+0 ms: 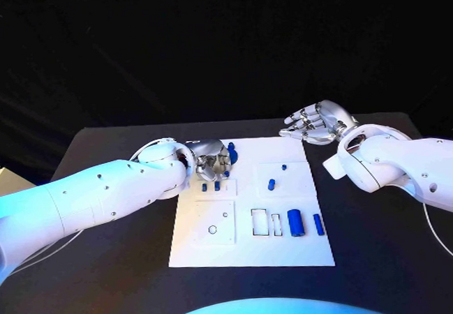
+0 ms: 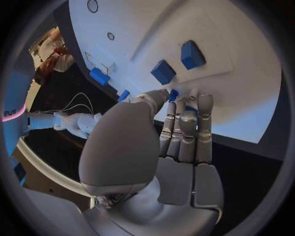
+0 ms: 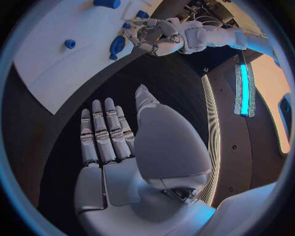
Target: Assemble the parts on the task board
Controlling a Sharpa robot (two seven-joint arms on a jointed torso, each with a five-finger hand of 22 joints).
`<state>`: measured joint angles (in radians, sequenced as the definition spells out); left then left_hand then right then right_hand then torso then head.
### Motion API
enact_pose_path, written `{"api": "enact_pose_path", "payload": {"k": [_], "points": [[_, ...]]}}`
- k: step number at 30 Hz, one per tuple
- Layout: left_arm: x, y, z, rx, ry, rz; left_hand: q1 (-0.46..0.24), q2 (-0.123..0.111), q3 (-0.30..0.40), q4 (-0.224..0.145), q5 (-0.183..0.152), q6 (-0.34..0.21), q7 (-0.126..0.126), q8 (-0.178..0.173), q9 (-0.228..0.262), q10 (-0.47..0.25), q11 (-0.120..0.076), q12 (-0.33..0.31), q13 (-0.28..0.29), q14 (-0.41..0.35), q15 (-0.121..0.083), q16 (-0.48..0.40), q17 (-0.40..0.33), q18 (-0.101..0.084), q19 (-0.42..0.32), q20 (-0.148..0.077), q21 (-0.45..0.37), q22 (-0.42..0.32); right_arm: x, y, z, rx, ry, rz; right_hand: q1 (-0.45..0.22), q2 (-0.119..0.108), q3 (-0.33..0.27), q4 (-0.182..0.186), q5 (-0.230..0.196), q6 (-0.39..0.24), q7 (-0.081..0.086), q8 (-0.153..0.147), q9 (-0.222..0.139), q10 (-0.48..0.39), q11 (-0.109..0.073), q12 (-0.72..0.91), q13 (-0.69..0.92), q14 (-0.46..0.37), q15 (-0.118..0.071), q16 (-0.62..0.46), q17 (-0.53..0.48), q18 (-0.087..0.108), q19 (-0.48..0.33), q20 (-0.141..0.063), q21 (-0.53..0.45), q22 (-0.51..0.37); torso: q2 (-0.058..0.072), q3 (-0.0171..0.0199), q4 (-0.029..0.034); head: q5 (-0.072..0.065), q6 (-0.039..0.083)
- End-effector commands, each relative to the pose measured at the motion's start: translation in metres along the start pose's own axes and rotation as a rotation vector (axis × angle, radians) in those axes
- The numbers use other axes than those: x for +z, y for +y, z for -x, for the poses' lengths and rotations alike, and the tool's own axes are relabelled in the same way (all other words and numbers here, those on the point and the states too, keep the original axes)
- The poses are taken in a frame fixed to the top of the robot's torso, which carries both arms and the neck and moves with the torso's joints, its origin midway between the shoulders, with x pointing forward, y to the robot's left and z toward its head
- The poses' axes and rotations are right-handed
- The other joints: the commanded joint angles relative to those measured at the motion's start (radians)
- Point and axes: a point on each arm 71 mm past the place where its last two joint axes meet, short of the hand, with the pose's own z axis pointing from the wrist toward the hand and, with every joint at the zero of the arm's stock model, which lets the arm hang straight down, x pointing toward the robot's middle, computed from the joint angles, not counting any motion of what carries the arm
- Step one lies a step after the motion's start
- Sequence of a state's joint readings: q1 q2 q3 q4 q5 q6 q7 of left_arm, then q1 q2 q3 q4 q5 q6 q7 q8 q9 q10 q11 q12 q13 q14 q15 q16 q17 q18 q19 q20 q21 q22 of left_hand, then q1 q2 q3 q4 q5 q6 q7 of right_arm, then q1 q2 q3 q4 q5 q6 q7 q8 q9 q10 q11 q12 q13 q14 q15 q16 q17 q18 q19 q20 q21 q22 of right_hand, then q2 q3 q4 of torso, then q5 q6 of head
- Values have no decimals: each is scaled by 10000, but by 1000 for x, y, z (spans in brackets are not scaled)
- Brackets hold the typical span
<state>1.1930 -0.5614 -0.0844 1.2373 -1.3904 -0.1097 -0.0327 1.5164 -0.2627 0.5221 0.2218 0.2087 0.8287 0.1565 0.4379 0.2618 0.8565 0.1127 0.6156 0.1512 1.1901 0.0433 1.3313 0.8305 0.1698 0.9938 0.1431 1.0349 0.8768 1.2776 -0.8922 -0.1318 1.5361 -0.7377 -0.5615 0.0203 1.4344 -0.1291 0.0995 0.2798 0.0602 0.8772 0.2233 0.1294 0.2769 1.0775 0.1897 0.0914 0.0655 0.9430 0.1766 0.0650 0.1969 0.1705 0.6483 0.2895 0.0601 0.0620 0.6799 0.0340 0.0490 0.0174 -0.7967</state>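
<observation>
The left hand is apparently pinching a small blue part over the task board; the right hand is hovering, fingers apart.

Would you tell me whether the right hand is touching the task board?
Apart. The head view shows the right hand off the task board, black table between them.

- The white task board lies in the middle of the black tabletop
- The left hand is down over the board's far left corner, fingers curled beside a blue part
- The right hand hovers off the board's far right corner, fingers spread, holding nothing
- Two small blue parts stand just below the left hand
- A large blue cylinder lies near the board's right edge
</observation>
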Motion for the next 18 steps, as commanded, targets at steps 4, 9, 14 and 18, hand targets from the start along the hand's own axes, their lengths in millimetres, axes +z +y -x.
{"api": "enact_pose_path", "payload": {"k": [4,9,14,18], "points": [[3,-3,-2,65,146,-4,104,1,130,-63,-59,72,29,-94,-16,78,-1,-56,-23,114,13,106,57,-62,60,-5,126,101,0,2,-2,-19,103,174,69,28,1,-53,-3,44,174,-11,-9,8,-29,38,-13,13,-44,38,-14,89,56,12,59,12,0,1,-8,11,9],[4,-4,-2,18,135,-31,81,20,229,-167,-70,41,35,-182,-31,107,0,-96,-40,265,11,242,266,-123,269,-7,417,436,0,2,-2,-15,108,185,67,33,1,-50,-3,51,178,-9,-9,14,-28,41,-12,15,-44,38,-21,89,55,12,59,12,0,-1,5,1,8],[5,-5,-3,-24,183,-37,-22,13,247,-189,-90,52,50,-223,-30,110,11,-125,-49,384,23,345,432,-174,436,2,629,684,0,2,-2,-12,119,182,67,37,2,-49,-4,57,179,-6,-8,20,-28,44,-11,18,-45,39,-24,89,48,12,58,11,1,4,6,1,3],[7,-6,-4,-29,266,-23,-65,12,253,-201,-95,58,57,-240,-29,125,9,-129,-49,443,24,396,512,-189,493,6,705,770,0,2,-3,-9,132,184,67,37,2,-49,-4,57,179,-6,-8,20,-28,44,-11,18,-45,39,-24,89,48,12,58,11,3,-4,-10,-2,-6]]}}
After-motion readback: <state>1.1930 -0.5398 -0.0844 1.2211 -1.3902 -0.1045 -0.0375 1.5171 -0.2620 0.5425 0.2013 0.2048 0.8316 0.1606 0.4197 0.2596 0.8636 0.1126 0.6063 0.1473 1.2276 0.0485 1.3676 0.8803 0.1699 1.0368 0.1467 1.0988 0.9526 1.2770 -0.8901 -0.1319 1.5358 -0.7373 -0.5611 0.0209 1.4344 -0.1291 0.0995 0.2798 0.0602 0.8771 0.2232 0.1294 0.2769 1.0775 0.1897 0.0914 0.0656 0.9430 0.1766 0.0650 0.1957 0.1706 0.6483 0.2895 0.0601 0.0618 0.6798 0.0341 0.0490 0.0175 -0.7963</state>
